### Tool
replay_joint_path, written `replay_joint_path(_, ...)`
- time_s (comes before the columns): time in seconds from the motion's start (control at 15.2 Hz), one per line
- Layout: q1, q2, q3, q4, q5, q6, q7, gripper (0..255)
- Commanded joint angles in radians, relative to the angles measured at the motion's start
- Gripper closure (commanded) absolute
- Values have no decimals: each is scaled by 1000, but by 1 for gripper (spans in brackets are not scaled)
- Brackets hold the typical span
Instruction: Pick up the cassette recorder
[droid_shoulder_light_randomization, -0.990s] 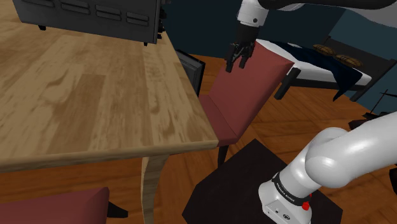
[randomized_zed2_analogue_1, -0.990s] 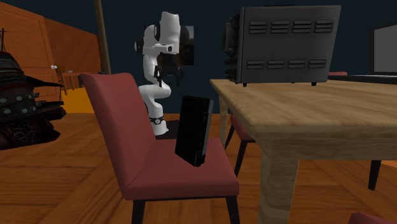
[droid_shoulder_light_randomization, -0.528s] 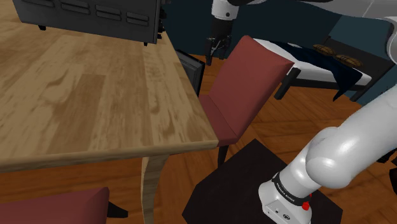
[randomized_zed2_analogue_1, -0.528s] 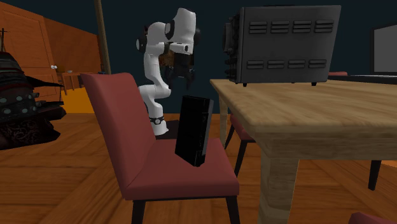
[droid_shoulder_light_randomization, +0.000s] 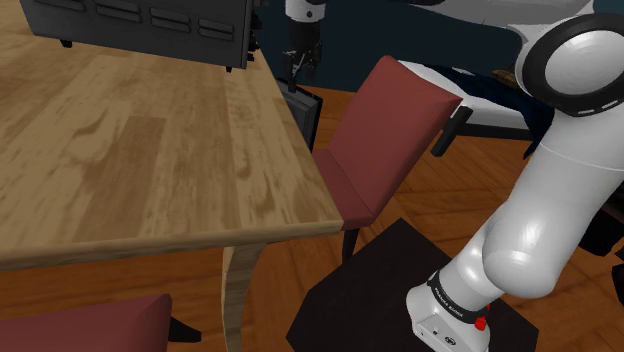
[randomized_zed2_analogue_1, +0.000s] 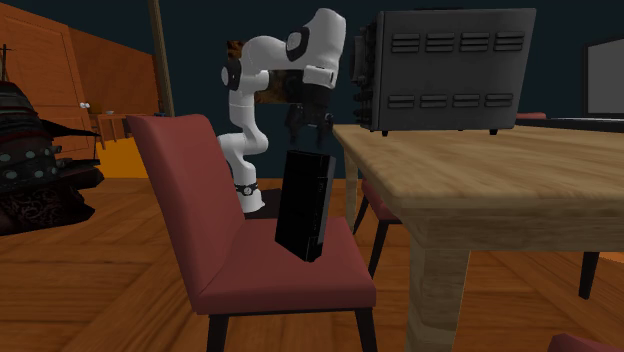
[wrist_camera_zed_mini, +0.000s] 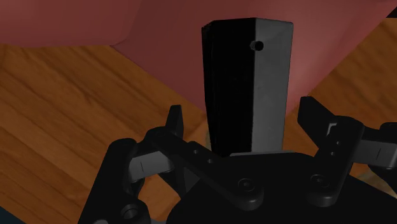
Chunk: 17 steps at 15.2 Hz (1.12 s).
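The cassette recorder (randomized_zed2_analogue_1: 305, 203) is a tall black box standing upright on the seat of a red chair (randomized_zed2_analogue_1: 190, 200), close to the table edge. From the shoulder view its top (droid_shoulder_light_randomization: 305, 112) shows between the table and the chair back (droid_shoulder_light_randomization: 385, 130). My gripper (droid_shoulder_light_randomization: 299, 68) hangs just above the recorder's top end, pointing down, as the second exterior view's gripper (randomized_zed2_analogue_1: 302, 130) confirms. In the wrist view the gripper (wrist_camera_zed_mini: 243, 111) is open, and the recorder (wrist_camera_zed_mini: 248, 83) sits in line between the spread fingers without touching them.
A wooden table (droid_shoulder_light_randomization: 130, 150) stands right beside the chair, its edge (randomized_zed2_analogue_1: 500, 180) near the recorder. A dark vented metal box (droid_shoulder_light_randomization: 140, 25) sits on the table's far end (randomized_zed2_analogue_1: 445, 70). My dark stand (droid_shoulder_light_randomization: 380, 300) is at the shoulder view's lower right.
The arm has swung toward the shoulder view's left, from over the chair back to directly above the recorder, and has come slightly lower. The recorder has not moved.
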Motion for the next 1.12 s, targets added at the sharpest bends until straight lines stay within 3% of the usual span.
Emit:
replay_joint_path(0.0,10,39,4,40,-16,-3,-3,0)
replay_joint_path(0.53,6,32,2,-57,-17,86,13,0)
replay_joint_path(0.59,7,22,3,-73,-16,91,16,255)
replay_joint_path(1.06,6,25,2,-68,-16,89,15,255)
